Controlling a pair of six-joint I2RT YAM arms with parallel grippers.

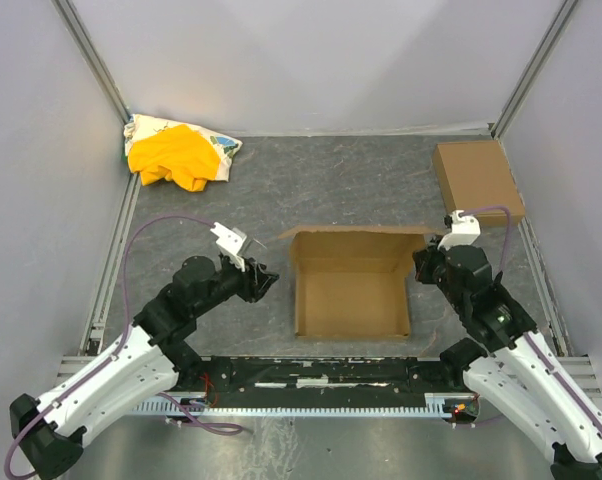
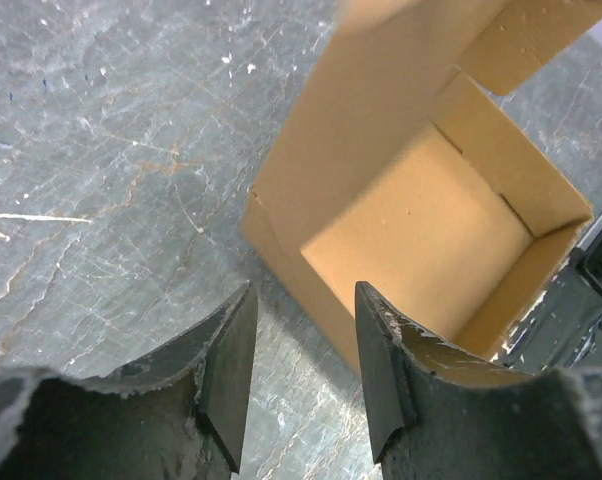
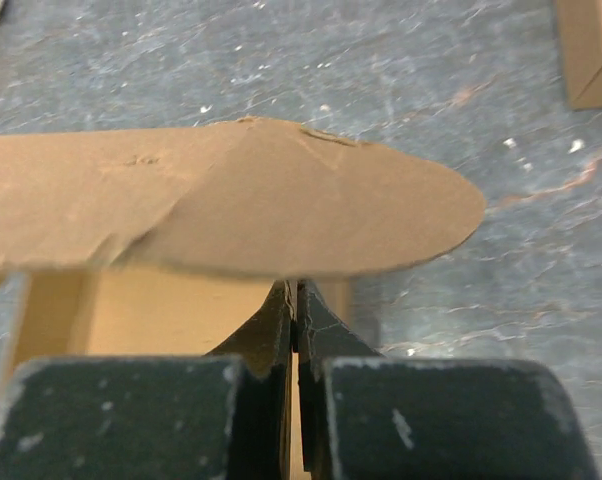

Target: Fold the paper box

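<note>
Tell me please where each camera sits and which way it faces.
Top external: above and behind the arms, looking down on the table; both arms, left gripper and right gripper show.
Left wrist: left of the paper box, looking into it; its open fingers show.
Right wrist: at the box's right far corner, facing a rounded flap; its closed fingers show.
Shared: all three show the paper box; top and right wrist also the small folded box.

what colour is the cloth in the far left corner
Yellow-orange. The cloth shows best in the top external view.
</note>
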